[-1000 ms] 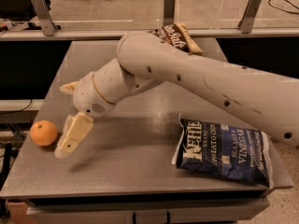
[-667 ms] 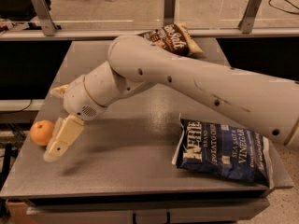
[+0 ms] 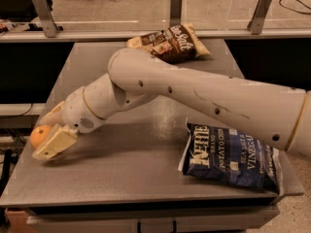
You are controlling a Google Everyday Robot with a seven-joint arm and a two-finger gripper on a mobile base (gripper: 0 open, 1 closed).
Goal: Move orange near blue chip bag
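The orange (image 3: 39, 134) sits at the left edge of the grey table (image 3: 141, 178). My gripper (image 3: 43, 139) has reached it at the end of the long white arm. Its cream fingers (image 3: 52, 144) stand apart, one in front of the orange and one behind it, so the fruit lies between them, partly hidden. I cannot tell whether the pads touch it. The blue chip bag (image 3: 232, 157) lies flat at the table's front right, far from the orange.
A brown-and-cream chip bag (image 3: 171, 42) lies at the table's back edge, behind my arm. My white arm (image 3: 204, 96) spans the middle of the table from the right. Metal posts and a glass rail stand behind the table.
My gripper has moved left and slightly down towards the table's left edge, and its fingers now stand on both sides of the orange. The bags have not moved.
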